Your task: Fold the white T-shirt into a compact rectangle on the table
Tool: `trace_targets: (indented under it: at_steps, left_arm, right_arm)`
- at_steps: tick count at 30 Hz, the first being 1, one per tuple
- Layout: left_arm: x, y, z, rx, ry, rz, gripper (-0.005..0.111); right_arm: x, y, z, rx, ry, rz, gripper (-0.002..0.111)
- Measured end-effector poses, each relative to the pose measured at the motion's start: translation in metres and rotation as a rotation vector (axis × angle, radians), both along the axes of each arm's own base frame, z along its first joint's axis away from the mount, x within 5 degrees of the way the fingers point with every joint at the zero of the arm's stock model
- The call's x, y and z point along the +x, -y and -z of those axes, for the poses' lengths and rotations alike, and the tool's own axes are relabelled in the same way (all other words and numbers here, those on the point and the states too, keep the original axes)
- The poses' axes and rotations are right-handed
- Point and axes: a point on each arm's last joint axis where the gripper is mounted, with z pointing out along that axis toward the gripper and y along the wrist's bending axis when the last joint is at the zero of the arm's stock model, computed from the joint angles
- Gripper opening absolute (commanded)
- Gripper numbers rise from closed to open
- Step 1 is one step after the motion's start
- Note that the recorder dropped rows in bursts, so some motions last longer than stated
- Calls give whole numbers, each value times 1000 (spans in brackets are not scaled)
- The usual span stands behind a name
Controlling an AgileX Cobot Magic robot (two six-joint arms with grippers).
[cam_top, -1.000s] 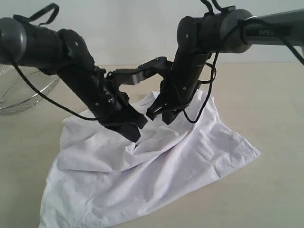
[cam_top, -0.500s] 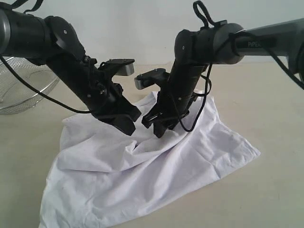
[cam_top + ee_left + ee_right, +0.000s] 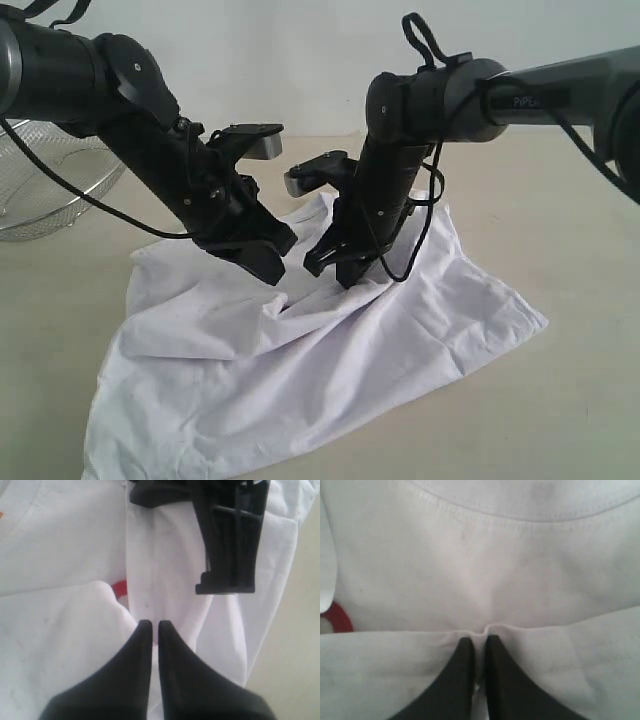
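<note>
Exterior view: the shirt [image 3: 300, 370] lies crumpled on the table [image 3: 570, 400], spread from the near left to the middle right, not yet a rectangle. Both arms reach down over its far middle. The left tool [image 3: 275, 265] hovers just beside the right tool, which sits on a raised ridge of cloth, probably to lift one edge for a fold. A wire basket [image 3: 40, 200] stands apart at the far left.

Left wrist view: the left tool's jaws are closed with only a sliver of white cloth seen between the tips, and it looks to be holding nothing. Red lettering [image 3: 119, 587] shows just beside it.

Right wrist view: the right tool's jaws are closed on the shirt, which puckers at the tips, below the collar seam [image 3: 520, 512].
</note>
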Motion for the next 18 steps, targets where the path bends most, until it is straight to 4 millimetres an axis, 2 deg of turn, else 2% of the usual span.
trace_targets:
  at_steps: [7, 14, 18]
  left_arm:
    - [0, 0, 0, 0, 0, 0, 4]
    - [2, -1, 0, 1, 8, -7, 4]
    - [2, -2, 0, 2, 9, -7, 4]
  right_arm:
    - [1, 0, -7, 4, 15, -8, 0]
    - [6, -2, -55, 46, 135, -8, 0]
    - [11, -3, -66, 57, 191, -6, 0]
